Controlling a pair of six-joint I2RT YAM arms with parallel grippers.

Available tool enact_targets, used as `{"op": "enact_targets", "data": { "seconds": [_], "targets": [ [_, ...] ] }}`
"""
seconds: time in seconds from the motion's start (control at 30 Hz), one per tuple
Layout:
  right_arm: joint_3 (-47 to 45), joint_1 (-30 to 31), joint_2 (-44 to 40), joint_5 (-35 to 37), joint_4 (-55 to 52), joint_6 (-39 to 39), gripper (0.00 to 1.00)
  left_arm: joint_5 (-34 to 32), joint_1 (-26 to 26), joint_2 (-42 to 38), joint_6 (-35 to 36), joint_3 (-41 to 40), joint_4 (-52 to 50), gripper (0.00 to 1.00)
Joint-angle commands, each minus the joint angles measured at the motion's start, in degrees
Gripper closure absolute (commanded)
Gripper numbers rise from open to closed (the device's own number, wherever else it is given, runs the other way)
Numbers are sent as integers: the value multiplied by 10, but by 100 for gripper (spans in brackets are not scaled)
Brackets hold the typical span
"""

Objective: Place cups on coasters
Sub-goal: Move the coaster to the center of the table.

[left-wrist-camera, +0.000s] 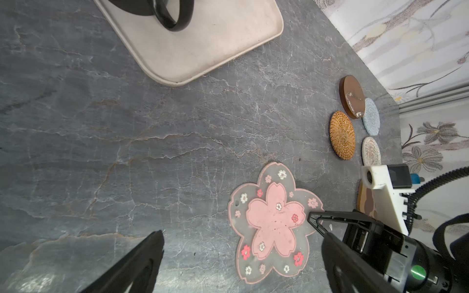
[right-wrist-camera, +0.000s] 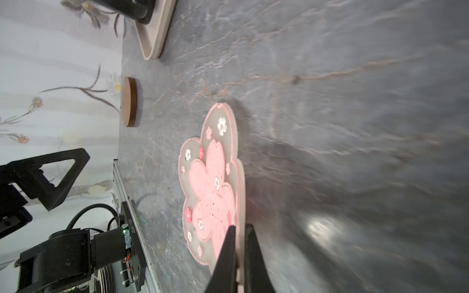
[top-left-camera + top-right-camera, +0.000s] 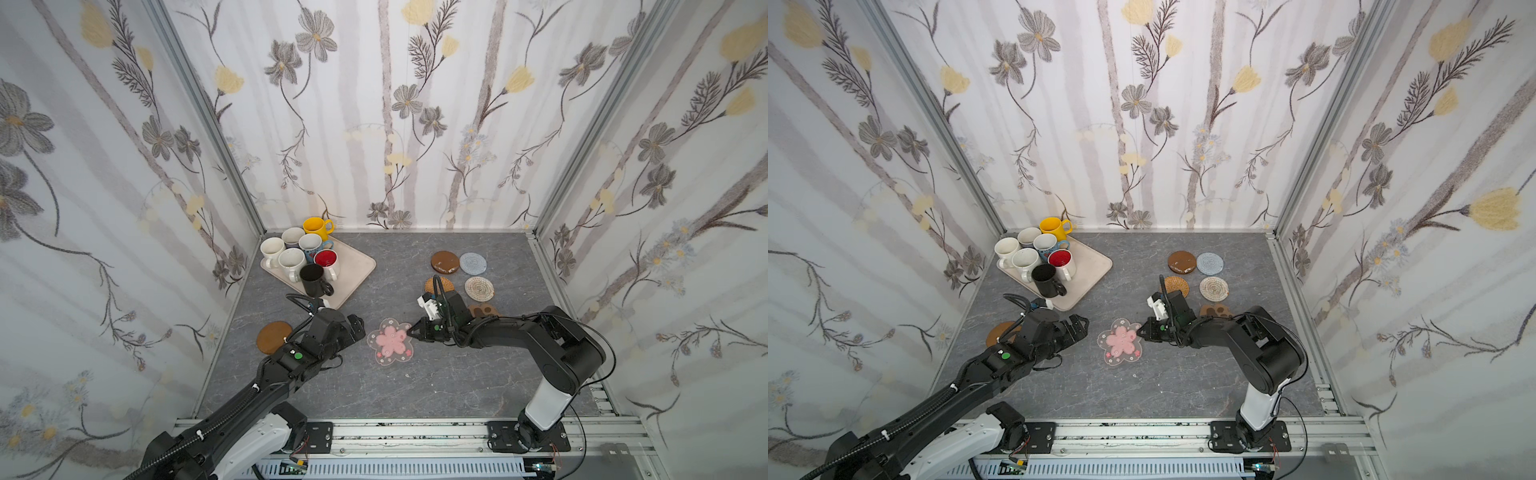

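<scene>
Step in hand, as judged: laying out coasters, no cup placed yet. The right gripper [image 2: 239, 229] is pinching one petal of the pink flower coaster [image 3: 390, 340], jaws pressed together on its rim. The left gripper [image 3: 358, 326] is hanging spread wide and empty just beside the flower coaster, on its tray side. The cups, black mug [image 3: 312, 279] nearest, are clustering at the tray [image 3: 358, 266], well apart from the flower coaster. The next move probably calls for settling the coaster flat, letting go, then reaching for a mug. The paw coaster [image 3: 482, 309] is lying half hidden behind the right arm. Whether the pinched petal is lifting off the table [image 3: 415, 382] is hard to tell.
</scene>
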Motion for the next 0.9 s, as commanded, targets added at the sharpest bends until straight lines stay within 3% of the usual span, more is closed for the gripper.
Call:
{"op": "enact_targets", "data": {
  "seconds": [0.0, 0.47, 0.67, 0.87],
  "targets": [
    [-14, -29, -22, 29, -5, -20, 98, -8, 0, 24, 27, 17, 36, 0],
    [-34, -165, -95, 79, -105, -83, 96, -10, -2, 90, 88, 80, 65, 0],
    [-27, -190, -94, 104, -141, -111, 93, -9, -1, 112, 100, 92, 69, 0],
    [-19, -194, -81, 98, -155, -128, 81, -14, 0, 111, 109, 94, 70, 0]
  ]
}}
